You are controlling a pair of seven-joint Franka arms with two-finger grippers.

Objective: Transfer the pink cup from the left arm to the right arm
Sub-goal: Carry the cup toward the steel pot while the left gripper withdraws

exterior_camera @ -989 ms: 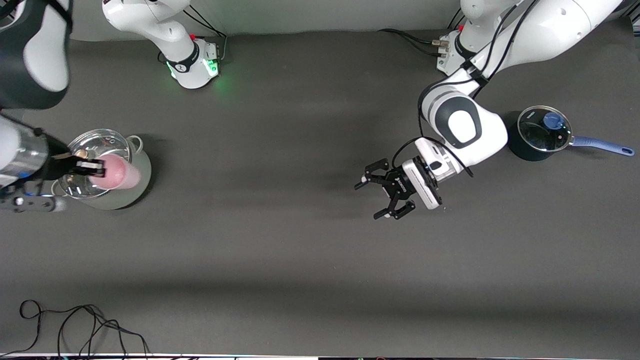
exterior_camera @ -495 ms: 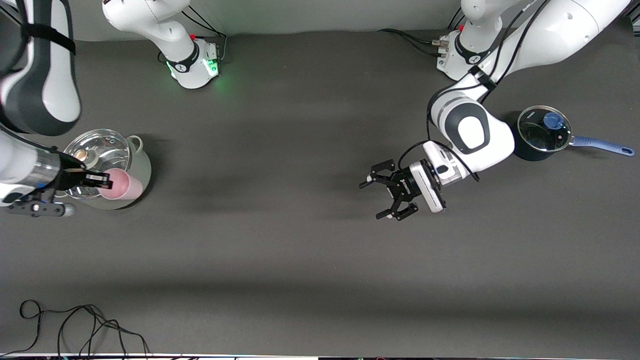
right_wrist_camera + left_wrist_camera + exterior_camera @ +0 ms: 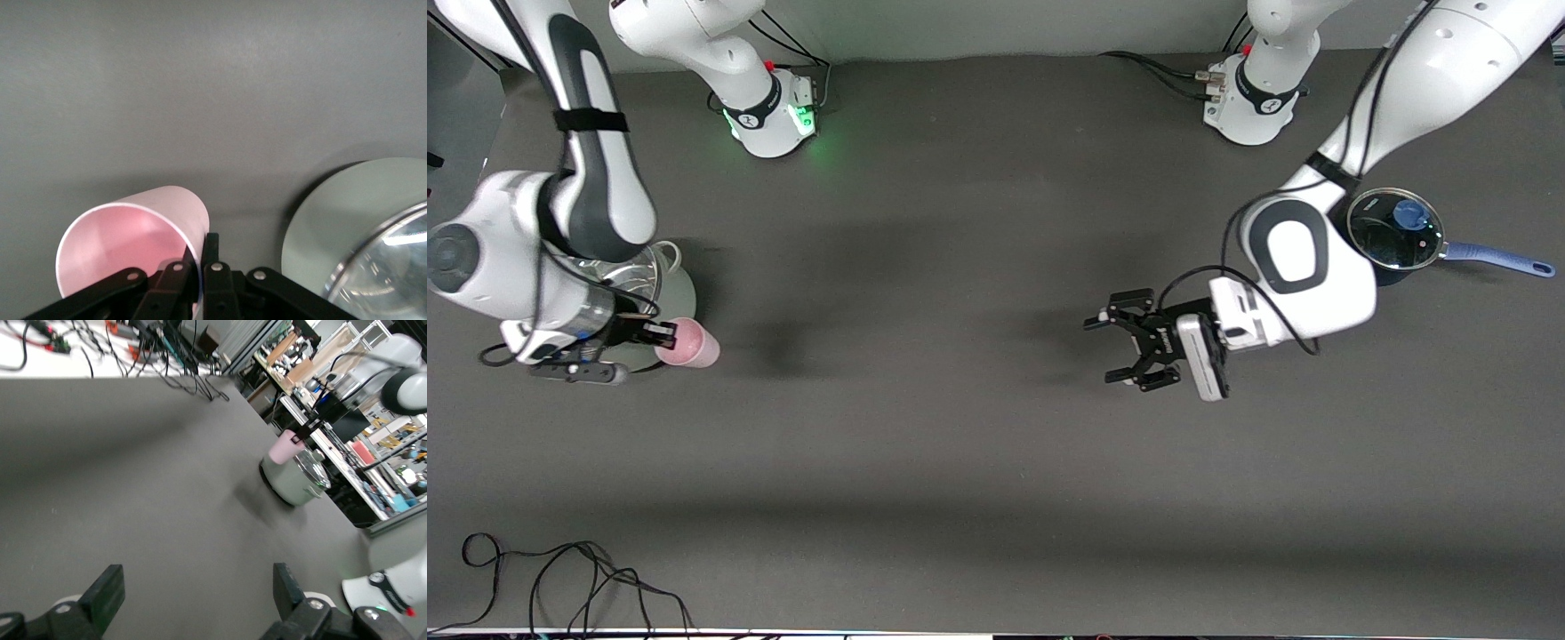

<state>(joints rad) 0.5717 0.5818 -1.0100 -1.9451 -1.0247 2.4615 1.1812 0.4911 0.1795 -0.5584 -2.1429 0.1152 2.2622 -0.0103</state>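
— Who has the cup?
— The right claw, pinching its rim beside the pot at the right arm's end of the worktop.
— And the left claw?
— Spread wide, empty, well apart, facing the cup across mid-worktop.

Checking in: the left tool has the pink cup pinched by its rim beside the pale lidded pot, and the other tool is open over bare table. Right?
Not quite: the right tool pinches the pink cup by its rim, beside the pale lidded pot, as the right wrist view shows. The left tool is the open one over bare table.
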